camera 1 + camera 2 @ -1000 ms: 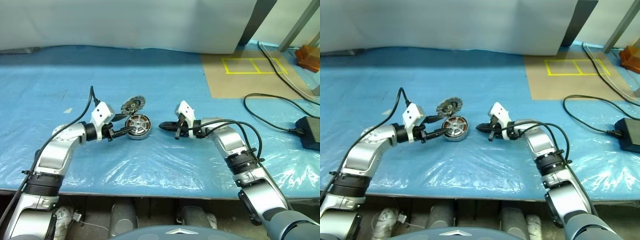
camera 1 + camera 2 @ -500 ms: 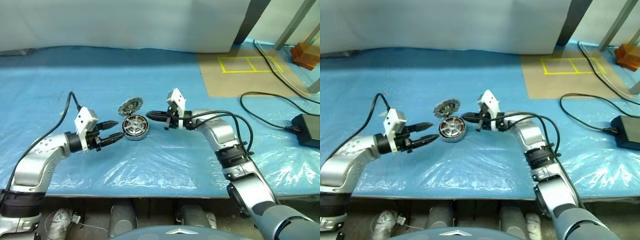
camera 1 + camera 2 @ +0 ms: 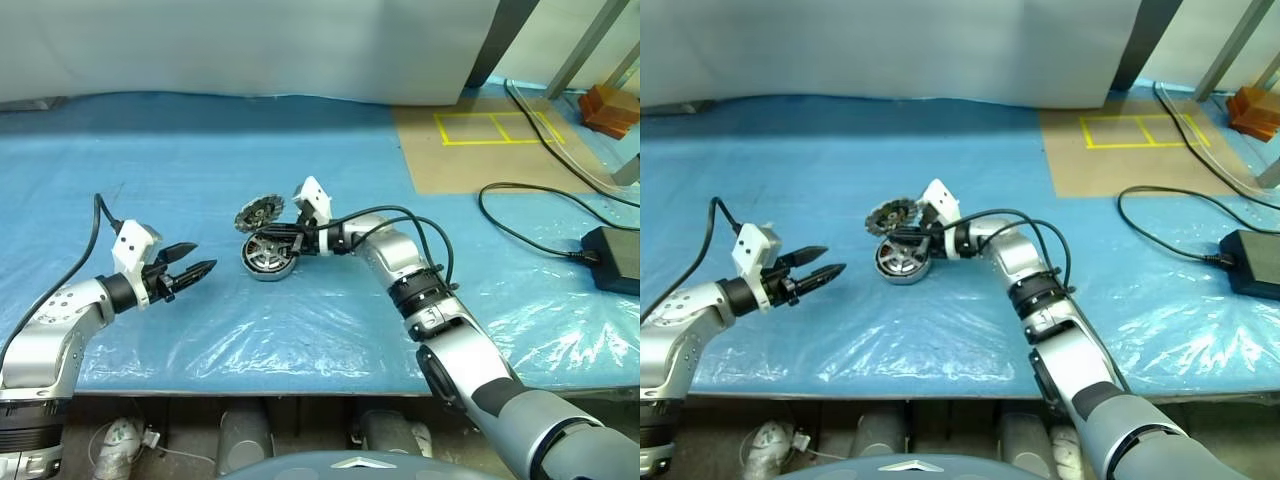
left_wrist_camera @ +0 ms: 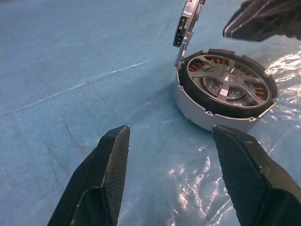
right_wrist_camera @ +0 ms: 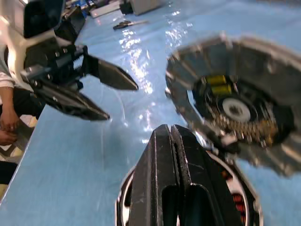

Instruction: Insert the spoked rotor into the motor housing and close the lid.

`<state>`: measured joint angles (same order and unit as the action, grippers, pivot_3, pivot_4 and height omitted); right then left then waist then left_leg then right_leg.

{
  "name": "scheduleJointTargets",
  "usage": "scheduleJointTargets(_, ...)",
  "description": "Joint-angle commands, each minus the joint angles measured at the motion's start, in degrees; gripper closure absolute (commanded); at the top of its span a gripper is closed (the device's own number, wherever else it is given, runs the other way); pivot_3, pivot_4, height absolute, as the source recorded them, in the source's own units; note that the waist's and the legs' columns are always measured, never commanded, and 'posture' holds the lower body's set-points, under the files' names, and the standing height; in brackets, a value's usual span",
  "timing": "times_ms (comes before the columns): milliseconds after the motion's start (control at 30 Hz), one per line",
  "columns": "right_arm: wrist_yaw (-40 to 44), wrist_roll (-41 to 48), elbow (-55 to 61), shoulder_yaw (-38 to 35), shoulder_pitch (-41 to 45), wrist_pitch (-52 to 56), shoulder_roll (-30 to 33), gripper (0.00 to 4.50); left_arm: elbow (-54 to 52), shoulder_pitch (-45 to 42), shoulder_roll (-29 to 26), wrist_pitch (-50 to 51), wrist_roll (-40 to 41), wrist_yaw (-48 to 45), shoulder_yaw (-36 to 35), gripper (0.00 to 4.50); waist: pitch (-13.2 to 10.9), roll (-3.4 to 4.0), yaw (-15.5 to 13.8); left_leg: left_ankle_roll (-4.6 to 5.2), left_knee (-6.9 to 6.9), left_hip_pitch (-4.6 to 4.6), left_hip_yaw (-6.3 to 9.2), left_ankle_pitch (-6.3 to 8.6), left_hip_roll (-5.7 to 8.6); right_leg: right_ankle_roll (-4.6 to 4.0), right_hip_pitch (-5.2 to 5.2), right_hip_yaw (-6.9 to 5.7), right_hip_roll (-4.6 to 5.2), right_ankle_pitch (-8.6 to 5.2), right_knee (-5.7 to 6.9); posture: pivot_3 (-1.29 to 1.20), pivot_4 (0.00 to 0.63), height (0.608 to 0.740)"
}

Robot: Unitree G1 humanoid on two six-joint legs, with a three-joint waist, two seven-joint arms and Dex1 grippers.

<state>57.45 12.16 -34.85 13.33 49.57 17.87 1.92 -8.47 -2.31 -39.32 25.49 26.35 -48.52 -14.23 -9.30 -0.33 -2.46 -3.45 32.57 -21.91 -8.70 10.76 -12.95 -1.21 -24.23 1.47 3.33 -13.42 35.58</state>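
The motor housing (image 3: 268, 258) lies on the blue sheet, and the spoked rotor (image 4: 225, 85) sits inside it, with copper windings showing through the gaps. Its lid (image 3: 262, 212) stands up open from the far rim, ribbed face (image 5: 235, 110) turned toward my right wrist. My right gripper (image 3: 256, 238) is shut and empty, its tip just over the housing and in front of the lid. My left gripper (image 3: 203, 257) stands open and empty to the left of the housing, a short gap away, pointing at it; the right wrist view shows the left gripper (image 5: 106, 82) too.
A brown board with yellow tape (image 3: 480, 150) lies at the back right. A black cable and power brick (image 3: 612, 250) lie at the right. A wooden block (image 3: 608, 105) is at the far right. A person's hand (image 5: 7, 120) shows beyond the table.
My left gripper has drawn back to the left, away from the housing. My right gripper has moved left, from beside the housing to over it, near the lid.
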Motion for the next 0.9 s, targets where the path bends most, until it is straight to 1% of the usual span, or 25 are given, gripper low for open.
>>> scheduleJointTargets(33,0.58,0.12,-2.43,-1.00,2.61,-2.39,-1.70,4.50,-3.67,0.42,-0.28,-0.05,0.55,1.29,-1.47,1.50,0.00,0.00,0.00,0.00,0.00,-0.01,0.00,0.00,0.00,-0.05,0.00,0.00,0.01,-0.03,0.00,0.00,0.150,0.740)
scheduleJointTargets(167,0.39,-1.87,-6.40,0.08,2.62,-4.06,-3.07,4.50,-6.35,0.33,0.20,1.26,2.60,2.23,-1.99,1.50,0.00,-0.01,-0.06,0.00,0.03,-0.02,0.00,0.00,0.00,-0.09,0.01,-0.01,0.01,-0.05,0.01,0.00,0.150,0.740)
scheduleJointTargets(200,-0.26,-3.41,-8.31,1.03,2.38,-4.27,-3.30,4.50,-6.72,0.58,-0.02,1.44,2.69,1.96,-1.61,1.50,0.00,-0.01,-0.05,0.00,0.05,-0.04,0.00,0.00,0.00,-0.09,0.00,-0.01,0.01,-0.05,0.02,0.00,0.150,0.740)
scheduleJointTargets(267,-3.03,-10.84,-13.02,6.78,0.39,-9.89,-2.79,4.50,-6.71,0.55,-0.19,1.40,2.41,1.67,-0.81,1.50,0.01,-0.02,-0.03,0.00,0.06,-0.02,0.00,0.00,0.00,-0.09,0.00,-0.01,0.01,-0.05,0.05,0.00,0.150,0.740)
scheduleJointTargets(300,-4.02,-12.50,-14.52,7.89,-0.28,-11.37,-2.88,4.50,-6.40,0.32,-0.17,1.26,2.08,1.63,-0.39,1.50,0.01,-0.01,0.00,0.00,0.06,0.00,0.00,0.00,0.00,-0.10,0.01,-0.02,0.01,-0.05,0.06,0.00,0.150,0.740)
scheduleJointTargets(333,-4.61,-12.40,-15.21,7.40,-0.44,-11.50,-3.26,4.50,-6.17,0.08,-0.17,1.13,1.77,1.55,-0.01,1.50,0.03,-0.01,0.03,0.00,0.07,0.04,-0.01,0.00,0.00,-0.10,0.02,0.00,0.01,-0.06,0.08,0.00,0.150,0.740)
scheduleJointTargets(467,-4.13,-8.26,-13.63,2.43,0.94,-8.87,-4.42,4.50,-6.09,-0.52,-0.40,1.20,1.83,0.88,1.02,1.50,0.04,-0.02,0.10,0.00,0.07,0.33,-0.04,0.01,0.00,-0.12,0.24,0.09,0.01,-0.07,0.11,0.00,0.150,0.740)
scheduleJointTargets(567,-1.02,-1.51,-8.97,-3.33,3.17,-4.19,-5.11,4.50,-5.75,-0.93,-0.73,0.96,1.44,-0.06,2.08,1.50,0.02,0.00,-0.09,0.01,0.11,0.31,-0.04,0.01,0.00,-0.12,0.24,0.09,0.01,-0.07,0.11,0.00,0.150,0.740)
scheduleJointTargets(667,0.88,3.03,-4.26,-6.68,4.18,0.07,-5.53,4.50,-5.03,-1.86,-0.48,0.70,1.19,0.05,2.62,1.50,0.01,0.01,-0.23,0.02,0.20,0.12,-0.03,0.00,-0.02,-0.12,0.14,0.05,0.01,-0.07,0.11,0.00,0.150,0.740)
scheduleJointTargets(800,1.19,4.63,0.30,-7.56,3.96,3.18,-4.95,4.50,-3.65,-4.33,0.05,-0.57,0.73,0.70,2.73,1.50,0.02,0.00,-0.21,0.01,0.15,0.06,-0.01,0.00,-0.07,-0.10,0.07,-0.02,-0.03,-0.05,0.13,0.00,0.150,0.740)
scheduleJointTargets(900,2.87,4.53,4.87,-6.32,1.52,5.28,-2.21,4.50,-1.27,-6.92,-0.36,-0.76,0.87,1.47,1.10,1.50,0.02,-0.01,-0.21,0.00,0.09,0.04,0.00,0.00,-0.06,0.08,0.06,-0.05,-0.03,0.05,0.08,0.00,0.150,0.740)
